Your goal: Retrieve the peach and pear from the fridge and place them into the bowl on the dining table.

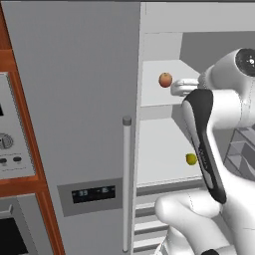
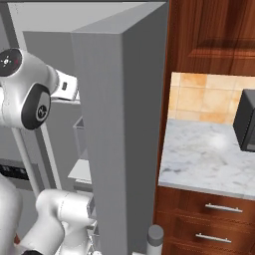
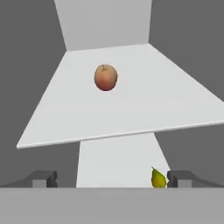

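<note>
The fridge point(image 1: 74, 99) has its right door swung open, and white shelves show inside. The peach point(image 1: 165, 79) rests on the upper shelf point(image 3: 144, 113); in the hand view the peach point(image 3: 106, 77) lies ahead, above centre. The pear point(image 1: 191, 159) sits on the shelf below; in the hand view the pear point(image 3: 158, 178) is just inside the right fingertip. My gripper point(image 3: 111, 179) is open and holds nothing. It is short of the upper shelf's front edge. My hand point(image 1: 178, 87) hovers just right of the peach. The bowl and the dining table are out of view.
The shut left door carries a long bar handle point(image 1: 127, 184) and a dark display panel point(image 1: 93, 193). A wall oven point(image 1: 10, 149) stands left of the fridge. The open grey door point(image 2: 119, 124) stands edge-on beside my arm. Right of it is a marble counter point(image 2: 209, 154) bearing a dark appliance point(image 2: 246, 122).
</note>
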Robot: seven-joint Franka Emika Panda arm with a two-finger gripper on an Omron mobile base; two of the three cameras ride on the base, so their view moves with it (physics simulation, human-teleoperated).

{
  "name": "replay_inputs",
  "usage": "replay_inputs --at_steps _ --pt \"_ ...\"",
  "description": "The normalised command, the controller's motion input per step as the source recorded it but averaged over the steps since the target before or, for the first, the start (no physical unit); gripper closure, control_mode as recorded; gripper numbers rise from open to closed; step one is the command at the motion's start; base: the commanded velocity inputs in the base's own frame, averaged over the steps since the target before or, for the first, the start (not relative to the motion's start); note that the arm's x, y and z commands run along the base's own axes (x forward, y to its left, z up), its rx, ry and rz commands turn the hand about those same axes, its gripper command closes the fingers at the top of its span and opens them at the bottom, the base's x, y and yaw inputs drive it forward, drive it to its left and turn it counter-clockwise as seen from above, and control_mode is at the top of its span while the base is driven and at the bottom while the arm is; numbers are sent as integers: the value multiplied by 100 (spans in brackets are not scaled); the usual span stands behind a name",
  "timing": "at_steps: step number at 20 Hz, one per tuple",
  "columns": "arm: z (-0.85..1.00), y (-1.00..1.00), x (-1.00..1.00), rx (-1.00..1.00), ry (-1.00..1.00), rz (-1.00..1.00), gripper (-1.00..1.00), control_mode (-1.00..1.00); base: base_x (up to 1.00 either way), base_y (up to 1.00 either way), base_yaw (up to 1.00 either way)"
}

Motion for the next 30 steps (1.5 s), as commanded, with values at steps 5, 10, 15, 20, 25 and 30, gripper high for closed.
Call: replay_inputs --at_steps 5,10,15,20,25,30 --pt "-9 -9 36 0 -6 8 -100 -100 0 0 0" --pt "-4 -14 36 0 -13 4 -100 -100 0 0 0" --pt "-6 -12 47 0 -3 5 -100 -100 0 0 0" --pt "0 0 61 0 10 5 -100 -100 0 0 0" --pt "0 0 58 0 9 3 -100 -100 0 0 0" --pt "-4 0 46 0 1 2 -100 -100 0 0 0"
